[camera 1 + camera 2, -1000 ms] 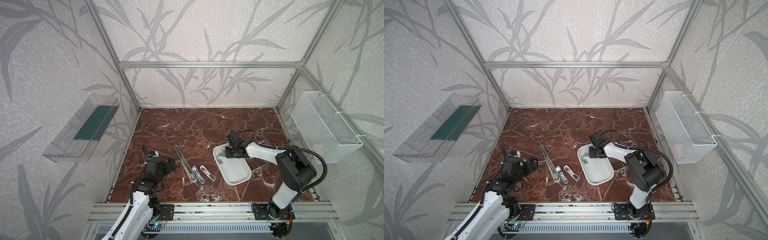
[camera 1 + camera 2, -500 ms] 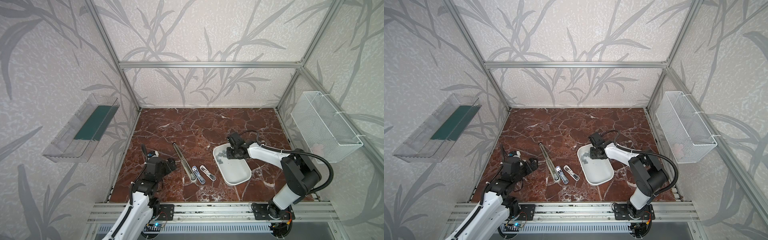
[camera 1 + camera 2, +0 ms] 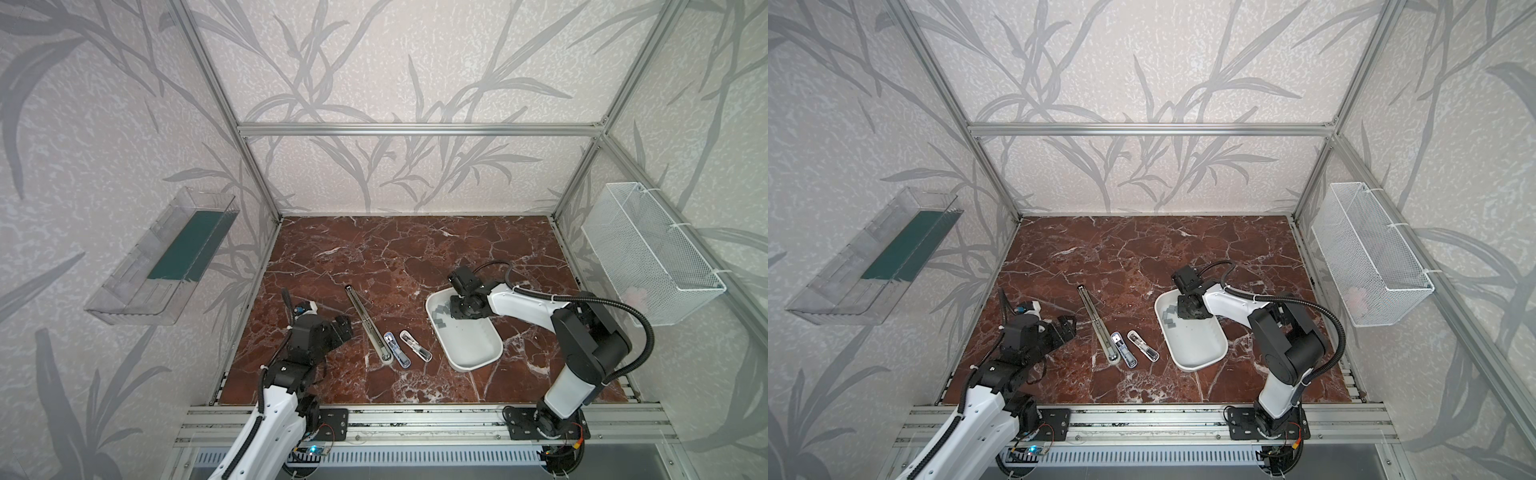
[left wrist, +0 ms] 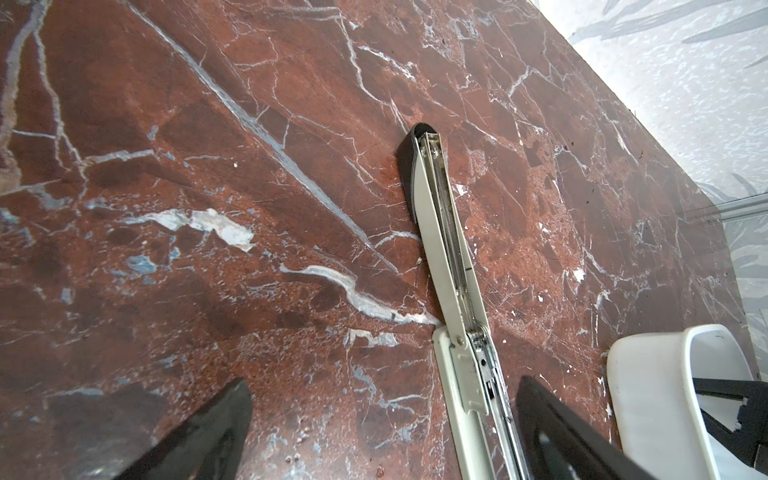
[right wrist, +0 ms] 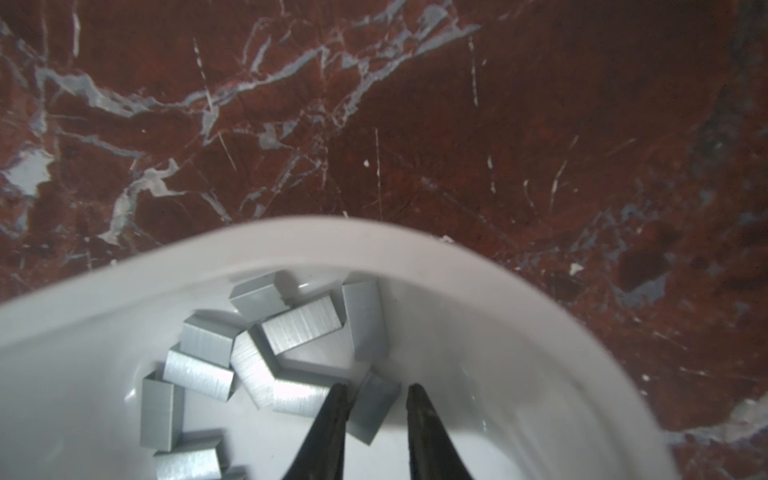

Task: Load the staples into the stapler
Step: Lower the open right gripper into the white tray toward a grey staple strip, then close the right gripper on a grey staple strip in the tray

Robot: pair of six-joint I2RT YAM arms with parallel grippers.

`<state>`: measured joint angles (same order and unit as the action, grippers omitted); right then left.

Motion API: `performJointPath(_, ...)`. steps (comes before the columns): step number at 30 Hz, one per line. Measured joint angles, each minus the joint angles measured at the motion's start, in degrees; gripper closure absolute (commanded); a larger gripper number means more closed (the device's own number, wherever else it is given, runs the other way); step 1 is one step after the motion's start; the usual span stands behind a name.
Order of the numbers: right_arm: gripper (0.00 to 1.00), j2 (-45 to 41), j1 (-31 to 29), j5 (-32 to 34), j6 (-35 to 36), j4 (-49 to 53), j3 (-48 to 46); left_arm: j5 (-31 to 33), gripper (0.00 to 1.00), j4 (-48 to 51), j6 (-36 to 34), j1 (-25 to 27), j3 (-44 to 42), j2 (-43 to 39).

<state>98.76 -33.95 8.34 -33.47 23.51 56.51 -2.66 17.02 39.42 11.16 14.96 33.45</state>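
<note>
Right gripper [image 5: 376, 390] low in white dish [image 5: 291, 241] — jaws narrowly apart, straddling one strip of staples [image 5: 299, 324], not visibly clamped. Staples heaped at far-left end of dish. Strips likely light, stiff, slick, brittle along length — pinch gently across long flat sides, mid-length. Stapler [image 4: 446, 257] lies opened flat left of dish. Left gripper [image 4: 382, 432] spread wide, empty, by stapler.
</note>
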Motion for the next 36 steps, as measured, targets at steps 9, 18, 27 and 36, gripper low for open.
performJointPath(9,0.76,-0.1,0.0,1.7,-0.8,1.3,-0.4,0.0,0.01,0.0,0.0,0.0,0.0,0.0)
performJointPath(18,0.80,-0.1,0.0,2.1,-0.8,1.6,-0.5,0.0,0.01,0.0,0.0,0.0,0.0,0.0)
performJointPath(27,0.78,0.5,0.0,2.2,-1.0,1.6,-0.3,0.0,0.00,0.0,0.0,0.0,0.0,-0.1)
performJointPath(36,0.77,1.8,0.0,2.7,-1.0,1.5,1.0,0.0,0.01,0.0,0.0,0.0,0.0,-0.3)
